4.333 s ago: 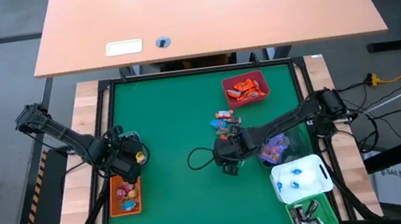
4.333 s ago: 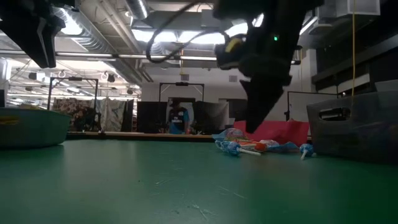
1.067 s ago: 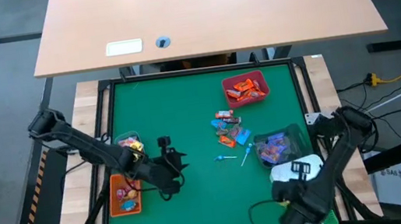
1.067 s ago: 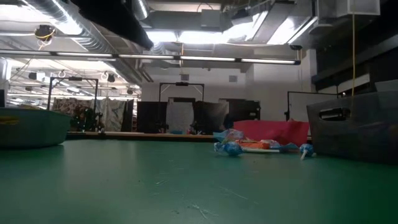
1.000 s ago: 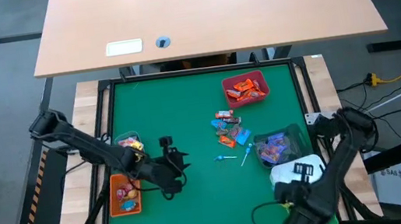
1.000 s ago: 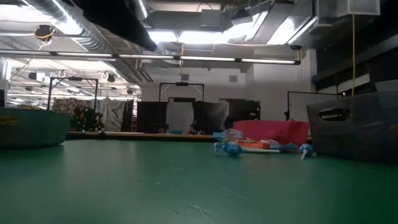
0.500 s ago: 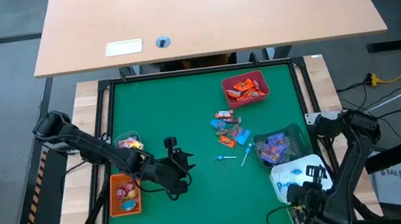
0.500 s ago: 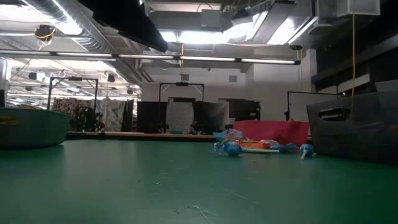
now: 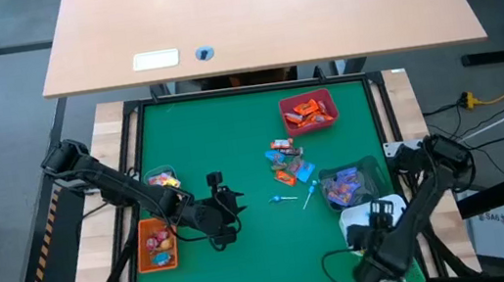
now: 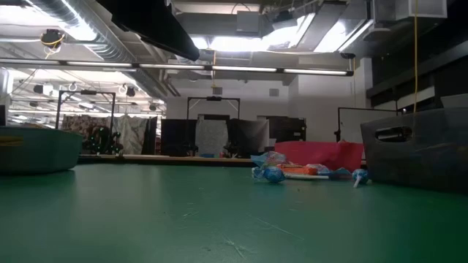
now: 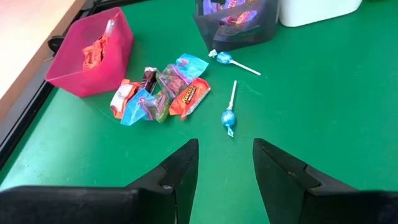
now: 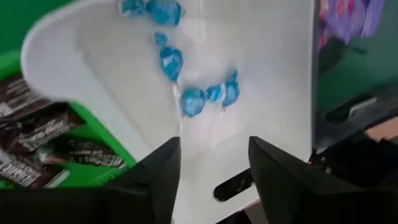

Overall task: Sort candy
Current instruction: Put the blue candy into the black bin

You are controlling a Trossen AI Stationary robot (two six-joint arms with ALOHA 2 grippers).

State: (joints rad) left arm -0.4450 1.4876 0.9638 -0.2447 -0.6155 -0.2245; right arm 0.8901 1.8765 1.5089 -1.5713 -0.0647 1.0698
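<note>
The left tool [image 11: 224, 163], jaws part open and empty, faces the loose candy [image 11: 163, 94]; a blue lollipop [image 11: 229, 112] lies straight ahead, stick pointing away. The right tool [image 12: 211, 163], spread and empty over the white bin [image 12: 261, 74], is well apart from the left one.

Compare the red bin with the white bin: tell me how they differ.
Colour: the red bin is pinkish red; the white bin is plain white.
Contents: the red bin holds orange-red wrapped candy; the white bin holds blue-wrapped sweets.
Place: the red bin sits at the mat's far side, clear of both arms; the white bin sits near the right front corner, with the right gripper open just above it.
Both are small open-topped bins, each holding one candy colour.
</note>
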